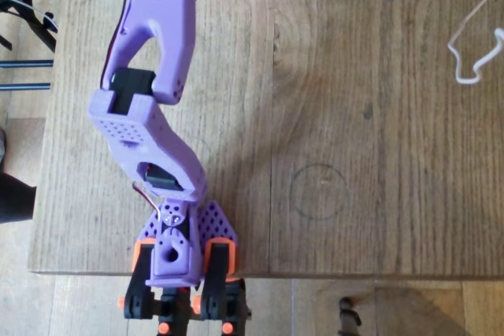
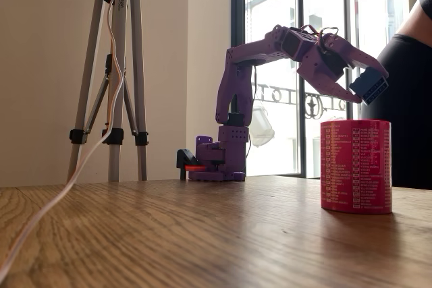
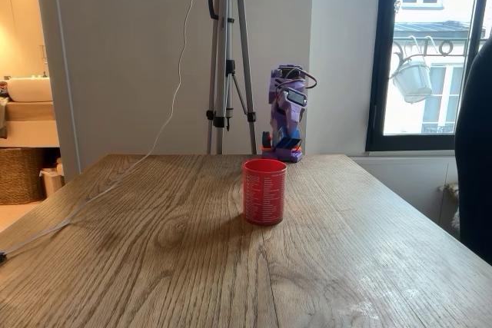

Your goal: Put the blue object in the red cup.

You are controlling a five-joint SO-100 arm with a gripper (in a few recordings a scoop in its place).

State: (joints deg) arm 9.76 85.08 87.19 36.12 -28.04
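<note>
Gripper (image 2: 364, 89) pinching the blue object (image 2: 369, 85), we hover beside and higher than the red cup (image 2: 356, 165) standing on the worktop (image 2: 169, 234).

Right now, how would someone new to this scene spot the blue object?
Find the purple robot arm reaching across the wooden table. At its tip, the gripper holds the blue object beside and higher than the red cup. It is the one small blue block against purple plastic.
</note>
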